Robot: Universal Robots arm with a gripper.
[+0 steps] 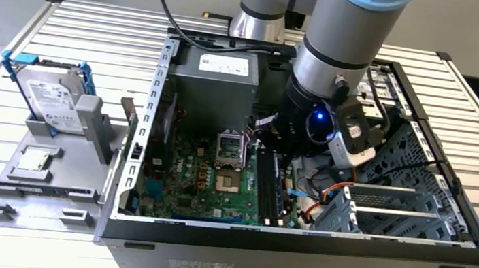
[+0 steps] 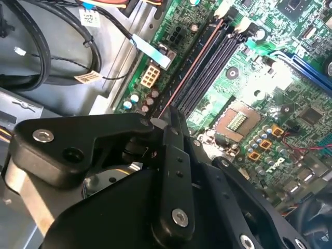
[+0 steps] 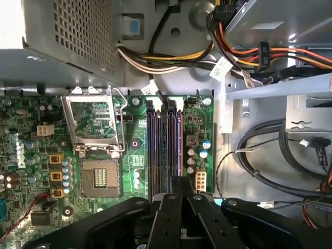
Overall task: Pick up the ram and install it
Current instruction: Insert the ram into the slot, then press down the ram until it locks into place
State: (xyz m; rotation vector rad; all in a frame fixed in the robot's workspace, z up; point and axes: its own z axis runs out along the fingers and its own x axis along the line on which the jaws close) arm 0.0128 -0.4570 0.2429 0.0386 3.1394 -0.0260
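The ram (image 2: 197,67) shows edge-on as a thin reddish strip along the black memory slots (image 2: 218,57) of the green motherboard. It runs up to my gripper (image 2: 168,116), whose black fingers are shut together at its near end. In the first wrist view the ram (image 3: 180,145) lies over the slot nearest the small capacitors, and the gripper (image 3: 179,181) sits right above the slots' (image 3: 158,150) end. In the exterior view the gripper (image 1: 276,149) reaches down into the open computer case over the ram (image 1: 270,182).
An open processor socket (image 3: 98,176) lies beside the slots. The grey power supply (image 1: 215,69) stands at the case's far end and a metal drive cage (image 1: 397,188) at the exterior view's right. Cable bundles (image 3: 270,155) run close by. A hard drive (image 1: 47,97) in a blue bracket stands outside.
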